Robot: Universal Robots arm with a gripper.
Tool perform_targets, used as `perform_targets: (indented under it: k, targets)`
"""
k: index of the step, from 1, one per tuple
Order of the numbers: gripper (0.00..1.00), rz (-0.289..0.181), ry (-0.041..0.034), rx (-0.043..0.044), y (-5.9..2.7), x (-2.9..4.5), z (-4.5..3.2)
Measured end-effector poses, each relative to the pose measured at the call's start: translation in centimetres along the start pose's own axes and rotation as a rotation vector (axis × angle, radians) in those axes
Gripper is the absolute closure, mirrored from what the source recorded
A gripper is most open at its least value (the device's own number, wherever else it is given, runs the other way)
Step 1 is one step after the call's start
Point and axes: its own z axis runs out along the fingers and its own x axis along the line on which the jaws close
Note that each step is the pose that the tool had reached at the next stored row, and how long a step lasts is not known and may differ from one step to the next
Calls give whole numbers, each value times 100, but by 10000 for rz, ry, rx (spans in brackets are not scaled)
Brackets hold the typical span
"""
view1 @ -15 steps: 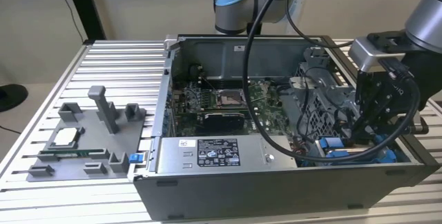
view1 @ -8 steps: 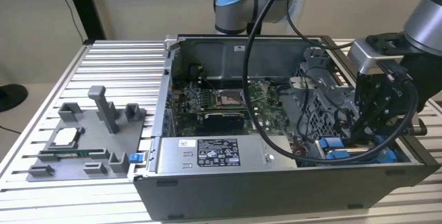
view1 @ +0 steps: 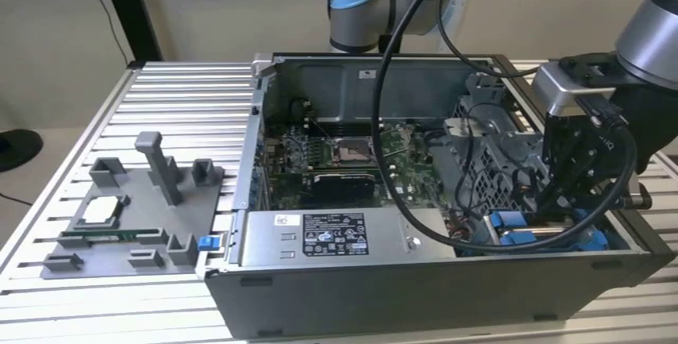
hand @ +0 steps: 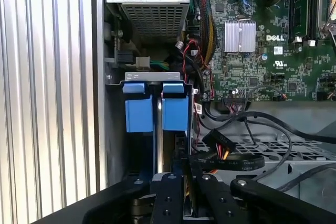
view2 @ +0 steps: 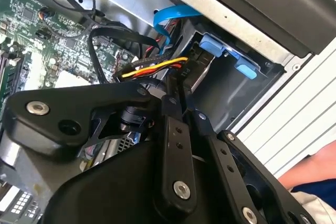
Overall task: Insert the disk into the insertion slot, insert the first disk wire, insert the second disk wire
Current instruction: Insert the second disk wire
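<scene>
Gripping a black wire connector (view2: pixel 181 80) with red-yellow leads, the hand (view2: pixel 182 103) hangs closed just above the disk (hand: pixel 157 111), seated in the insertion slot (view2: pixel 231 85). Risk: a tilted plug jams; the loose black cables (hand: pixel 252 129) alongside snag.

**Stuff sitting around the open PC case**

The computer case (view1: pixel 424 296) lies on its side on a slatted aluminium table (view1: pixel 159 90), side panel off. Inside there's the green motherboard (view1: pixel 350 149) with its bare CPU socket (view1: pixel 350 151), and a silver heatsink (hand: pixel 240 36) shows in the first wrist view. The labelled power supply box (view1: pixel 333 237) sits along the near wall, and a grey perforated metal cage (view1: pixel 477 149) is toward the exterior view's right. Over at the exterior view's left, right beside the case, a grey fixture tray (view1: pixel 127 217) with upright posts holds a chip (view1: pixel 101 210) and a memory stick (view1: pixel 106 235).
</scene>
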Motion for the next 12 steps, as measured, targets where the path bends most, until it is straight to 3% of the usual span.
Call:
perform_targets:
  k: [12]
  targets:
    - [100, 0, -7, -7, 1, -2, -47]
